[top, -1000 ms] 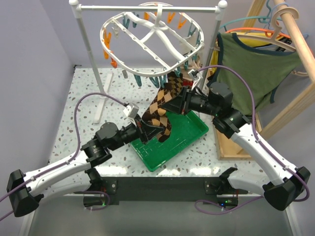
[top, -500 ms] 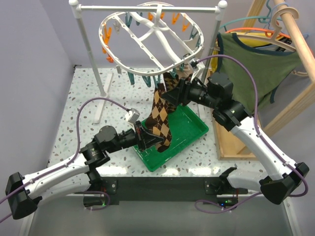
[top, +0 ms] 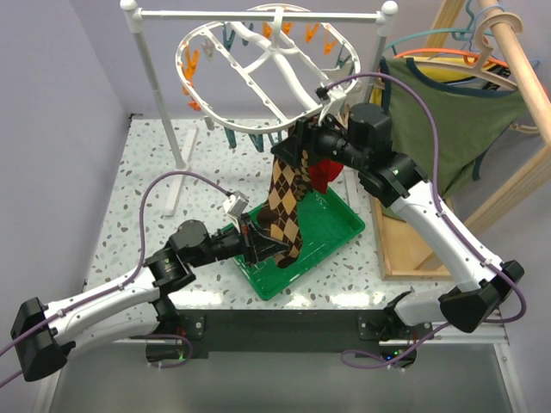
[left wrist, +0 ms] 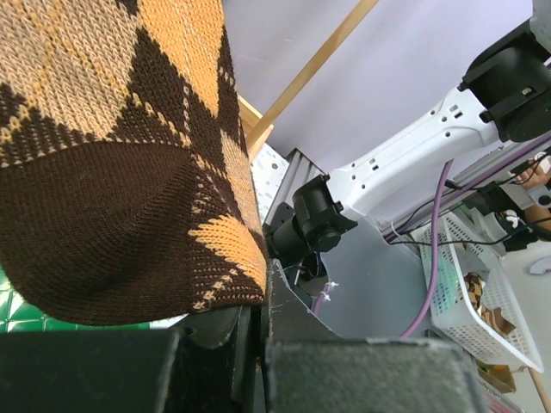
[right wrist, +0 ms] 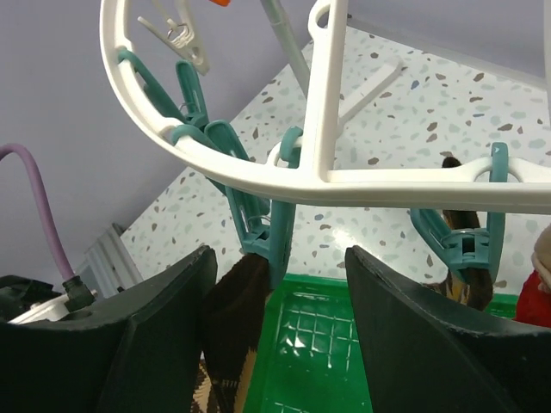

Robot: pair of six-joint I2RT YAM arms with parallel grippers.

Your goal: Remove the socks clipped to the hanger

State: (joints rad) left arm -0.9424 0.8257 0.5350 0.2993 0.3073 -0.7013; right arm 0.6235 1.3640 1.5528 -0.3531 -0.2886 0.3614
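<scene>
Brown-and-tan diamond-checkered knit sock (top: 284,194), seemingly soft, light and stretchy, hangs cuff-up from teal plastic clothespin (right wrist: 277,232) on white oval plastic drying frame (right wrist: 258,178), clip between wide-open, empty jaws of right gripper (right wrist: 277,267); left gripper (left wrist: 251,327) has jaws closed on toe, a fair place to pull.

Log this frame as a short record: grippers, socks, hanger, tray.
left gripper: shut on the checkered sock at its toe, over the green tray
right gripper: open, straddling a teal clip on the hanger rim
checkered sock: top end held by that clip, hanging down
red sock: beside it, under the rim
</scene>
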